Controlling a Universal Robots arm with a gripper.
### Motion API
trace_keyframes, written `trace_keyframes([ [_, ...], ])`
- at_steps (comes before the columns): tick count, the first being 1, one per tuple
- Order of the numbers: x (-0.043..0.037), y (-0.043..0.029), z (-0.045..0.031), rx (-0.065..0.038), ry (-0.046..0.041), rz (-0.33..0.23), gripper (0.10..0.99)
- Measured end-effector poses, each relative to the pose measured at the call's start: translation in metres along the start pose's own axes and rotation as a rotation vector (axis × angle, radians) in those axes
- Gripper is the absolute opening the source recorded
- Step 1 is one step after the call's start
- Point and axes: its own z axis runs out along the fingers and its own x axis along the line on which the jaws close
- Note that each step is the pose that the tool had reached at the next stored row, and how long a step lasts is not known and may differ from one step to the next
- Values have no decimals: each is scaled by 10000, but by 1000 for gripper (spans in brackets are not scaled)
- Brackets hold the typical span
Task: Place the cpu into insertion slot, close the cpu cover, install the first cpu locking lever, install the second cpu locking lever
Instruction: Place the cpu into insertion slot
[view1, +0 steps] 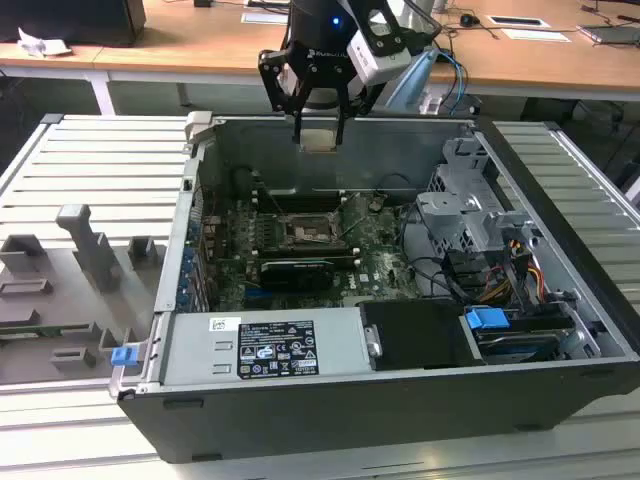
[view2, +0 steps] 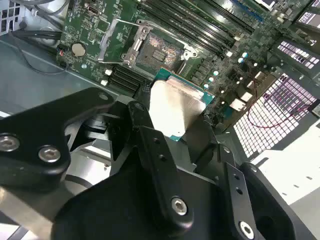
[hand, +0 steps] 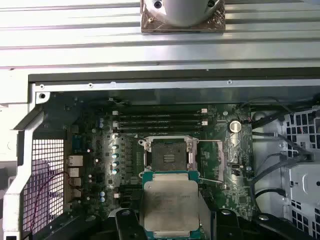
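The cpu (hand: 169, 202) is pinched in my claw (view1: 318, 138), pale metal top facing the wrist cams, green edge showing round it. My fingers (view2: 142, 120) press on two opposite sides of it, so the claw is clamped onto the chip, not spread. In the exterior view the claw points straight down, w/ my arm reaching in from the far side. The chip hangs level w/ the top of the far wall of the computer case (view1: 250, 420), well above the board.

The insertion slot (hand: 169, 152) lies below, dark inside its silvery rim, no chip in it. In the first wrist view the cpu overlaps the slot's near rim in the picture, but it's well apart from it in height. The cpu cover (view2: 106, 42) is swung open, off to one side of the slot. Thin wire levers stand up by it too; can't tell which is which.

Hard to see: part of the chip is cut off behind my own black links in both wrist views, so I can't make out where exactly the pads bite.

The case lies open on its side on a slatted metal table (view1: 90, 160). Inside: green motherboard (view1: 380, 250), long black memory slots (hand: 160, 119) just beyond the socket, a labelled power supply (view1: 265, 345) along the near wall, a grey drive cage (view1: 470, 220) and cables w/ a blue connector (view1: 487, 320) at the exterior view's right. Grey fixture blocks (view1: 90, 245) sit on the table at that view's left, outside the case.
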Motion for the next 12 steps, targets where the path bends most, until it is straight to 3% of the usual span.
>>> trace_keyframes([
  [12,-1,-6,65,23,-25,112,525],
])
